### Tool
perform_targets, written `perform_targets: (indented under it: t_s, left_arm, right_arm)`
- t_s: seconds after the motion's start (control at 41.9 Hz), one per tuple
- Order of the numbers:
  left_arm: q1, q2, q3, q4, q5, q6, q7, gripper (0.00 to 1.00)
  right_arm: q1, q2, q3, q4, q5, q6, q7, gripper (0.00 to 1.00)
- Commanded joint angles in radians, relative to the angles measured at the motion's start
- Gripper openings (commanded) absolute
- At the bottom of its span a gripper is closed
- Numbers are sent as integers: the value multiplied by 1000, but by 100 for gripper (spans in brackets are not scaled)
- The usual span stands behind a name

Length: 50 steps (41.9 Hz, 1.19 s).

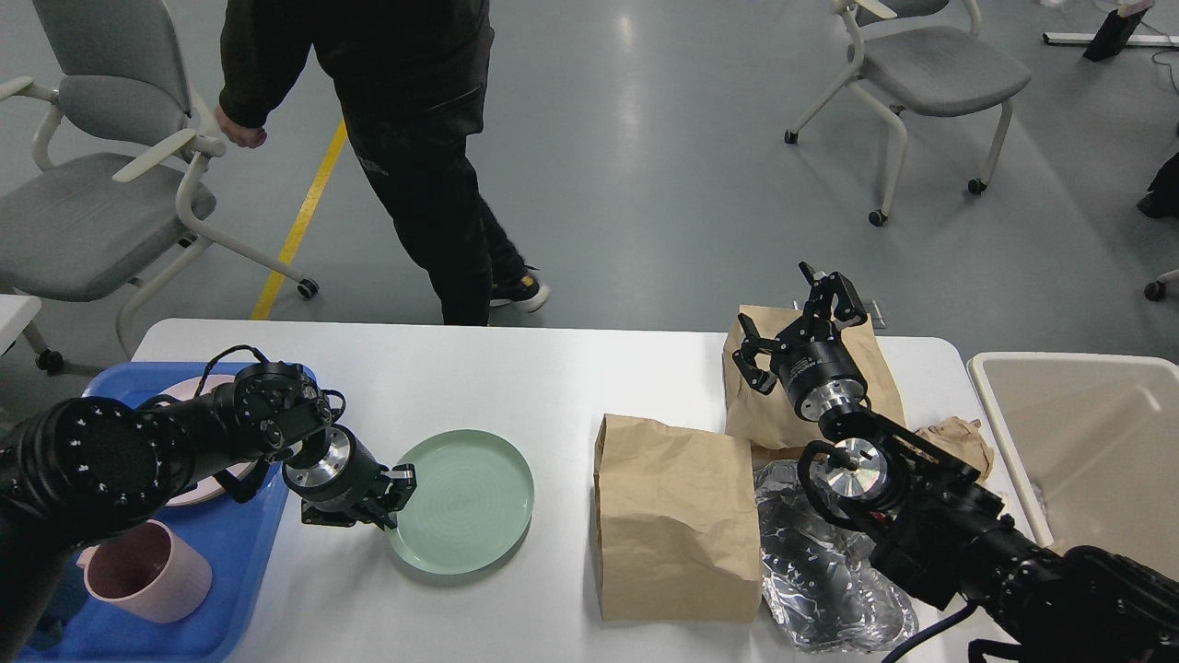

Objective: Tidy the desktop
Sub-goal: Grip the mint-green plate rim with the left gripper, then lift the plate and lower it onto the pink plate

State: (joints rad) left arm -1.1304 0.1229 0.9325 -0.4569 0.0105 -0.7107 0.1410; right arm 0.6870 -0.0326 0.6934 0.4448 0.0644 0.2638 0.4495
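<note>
Your left gripper (391, 502) meets the green plate's (461, 502) left rim on the desktop (553, 387), but you cannot tell whether it grips. Your right gripper (797, 322) hangs spread open over the far paper bag (764, 414), whose lower part the arm hides.

floor (645, 166): glossy grey, yellow line (304, 216) | grey wheeled chairs (92, 175) left, right | person (405, 138) walking

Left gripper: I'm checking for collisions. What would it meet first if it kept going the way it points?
The left gripper points down, at the table under the green plate; its fingertips are already at the plate's left rim, probably touching, though height is unclear.
</note>
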Motion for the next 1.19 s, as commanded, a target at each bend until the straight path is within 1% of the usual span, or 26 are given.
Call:
perform_targets:
  t_s: [0.0, 0.048, 0.143, 0.263, 0.358, 0.454, 0.526, 0.549, 0.693, 0.836, 0.884, 0.979, 1.075, 1.171]
  left_arm:
    - [-6, 4, 0, 0, 0, -4, 0, 0]
    - [-9, 14, 0, 0, 0, -4, 0, 0]
    - [-32, 46, -1, 0, 0, -41, 0, 0]
    - [-78, 55, -3, -2, 0, -104, -1, 0]
    - [-92, 55, -3, -2, 0, -121, -1, 0]
    - [-124, 63, -17, -8, 2, -180, 0, 0]
    - [-150, 75, -29, -8, 0, -242, -1, 0]
    - [-163, 83, -30, -8, 0, -249, 0, 0]
    - [-264, 153, -72, -8, 0, -249, 0, 0]
    - [-385, 243, -80, -8, 0, -249, 0, 0]
    - [-402, 267, -80, -8, 0, -249, 0, 0]
    - [-407, 325, -80, -8, 0, -249, -1, 0]
    - [-381, 443, -86, -8, 0, -249, -1, 0]
    - [-304, 558, -115, -5, 0, -249, -1, 0]
  right_arm:
    - [0, 0, 0, 0, 0, 0, 0, 100]
    - [0, 0, 0, 0, 0, 0, 0, 100]
    - [-1, -1, 0, 0, 0, 0, 0, 100]
    - [0, 0, 0, 0, 0, 0, 0, 100]
    - [0, 0, 0, 0, 0, 0, 0, 100]
    - [-1, 0, 0, 0, 0, 0, 0, 100]
    - [-1, 0, 0, 0, 0, 0, 0, 100]
    - [-1, 0, 0, 0, 0, 0, 0, 100]
    - [0, -1, 0, 0, 0, 0, 0, 100]
    - [0, 0, 0, 0, 0, 0, 0, 100]
    - [0, 0, 0, 0, 0, 0, 0, 100]
    - [0, 0, 0, 0, 0, 0, 0, 100]
    - [-1, -1, 0, 0, 0, 0, 0, 100]
    - [0, 0, 0, 0, 0, 0, 0, 100]
